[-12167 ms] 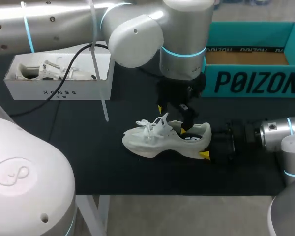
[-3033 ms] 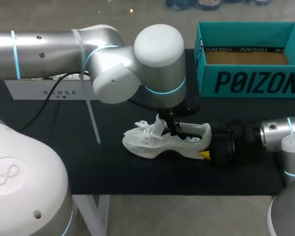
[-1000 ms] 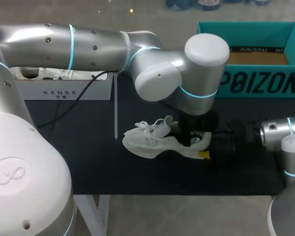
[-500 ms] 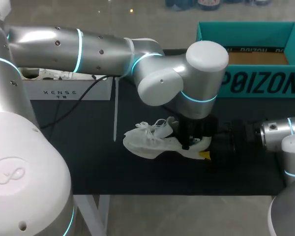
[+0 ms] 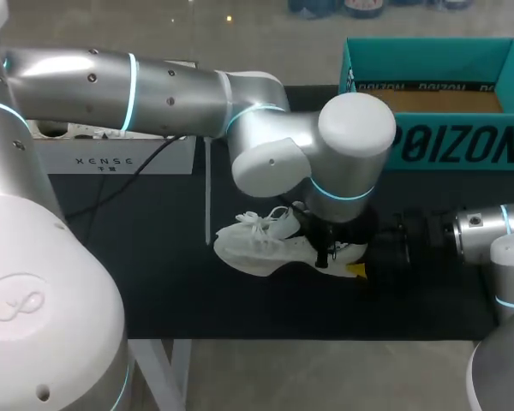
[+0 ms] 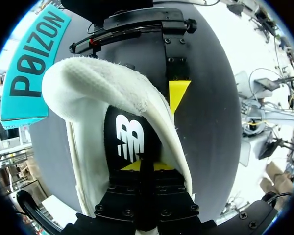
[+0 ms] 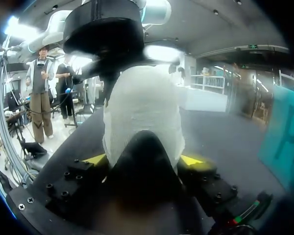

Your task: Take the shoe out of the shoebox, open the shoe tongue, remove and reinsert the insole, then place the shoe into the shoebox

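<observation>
The white shoe [image 5: 261, 244] sits upright on the black mat, toe to the left. My left arm comes over it from the left, and its gripper [image 5: 330, 250] reaches down into the heel opening. In the left wrist view that gripper [image 6: 147, 166] is pinched shut on the black insole [image 6: 130, 139] inside the shoe [image 6: 98, 83]. My right gripper [image 5: 360, 259] comes in from the right and holds the heel. In the right wrist view the heel [image 7: 142, 107] fills the gap between the right gripper's [image 7: 143, 159] yellow tips. One right fingertip [image 6: 179, 93] presses the shoe's outer side.
The teal shoebox [image 5: 445, 141] stands open at the back right, just behind the shoe. A white box [image 5: 111, 158] holding another white shoe sits at the back left. A cable trails over the mat on the left.
My left gripper has sunk a little deeper into the heel opening and its fingers have closed on the insole. The right gripper and the shoe have stayed put.
</observation>
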Robot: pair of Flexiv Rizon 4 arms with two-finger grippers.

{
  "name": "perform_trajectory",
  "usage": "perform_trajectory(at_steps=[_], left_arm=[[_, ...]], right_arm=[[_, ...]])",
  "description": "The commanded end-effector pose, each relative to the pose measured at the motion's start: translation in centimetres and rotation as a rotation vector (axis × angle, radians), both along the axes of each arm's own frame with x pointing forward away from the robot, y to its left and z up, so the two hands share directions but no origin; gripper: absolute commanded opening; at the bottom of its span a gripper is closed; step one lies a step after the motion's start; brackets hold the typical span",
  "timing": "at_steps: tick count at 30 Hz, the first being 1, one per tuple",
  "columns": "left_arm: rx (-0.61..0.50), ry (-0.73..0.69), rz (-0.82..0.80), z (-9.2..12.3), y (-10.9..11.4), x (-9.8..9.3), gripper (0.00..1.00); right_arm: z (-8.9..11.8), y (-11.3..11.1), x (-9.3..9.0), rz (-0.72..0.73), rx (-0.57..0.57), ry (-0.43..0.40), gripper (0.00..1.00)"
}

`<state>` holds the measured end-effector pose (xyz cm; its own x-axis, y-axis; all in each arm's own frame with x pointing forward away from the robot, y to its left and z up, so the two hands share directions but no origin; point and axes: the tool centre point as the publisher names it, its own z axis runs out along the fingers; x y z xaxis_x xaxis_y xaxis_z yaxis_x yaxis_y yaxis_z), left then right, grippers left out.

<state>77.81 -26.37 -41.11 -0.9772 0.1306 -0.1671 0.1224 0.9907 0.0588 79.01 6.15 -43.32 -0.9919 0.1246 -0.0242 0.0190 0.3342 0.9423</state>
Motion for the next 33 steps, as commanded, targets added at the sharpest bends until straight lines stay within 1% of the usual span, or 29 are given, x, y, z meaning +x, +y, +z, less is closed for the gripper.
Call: perform_trajectory(at_steps=[1,18,33], left_arm=[[-0.009,-0.041,0.007,-1.3,0.1,0.2,0.00],[-0.065,-0.161,0.037,3.2,0.3,-0.1,0.00],[-0.084,-0.242,0.068,6.3,1.1,-0.5,0.00]], right_arm=[[-0.2,0.3,0.0,0.000,-0.003,0.002,0.00],[-0.2,0.3,0.0,0.000,-0.003,0.002,0.00],[-0.2,0.3,0.0,0.000,-0.003,0.002,0.00]])
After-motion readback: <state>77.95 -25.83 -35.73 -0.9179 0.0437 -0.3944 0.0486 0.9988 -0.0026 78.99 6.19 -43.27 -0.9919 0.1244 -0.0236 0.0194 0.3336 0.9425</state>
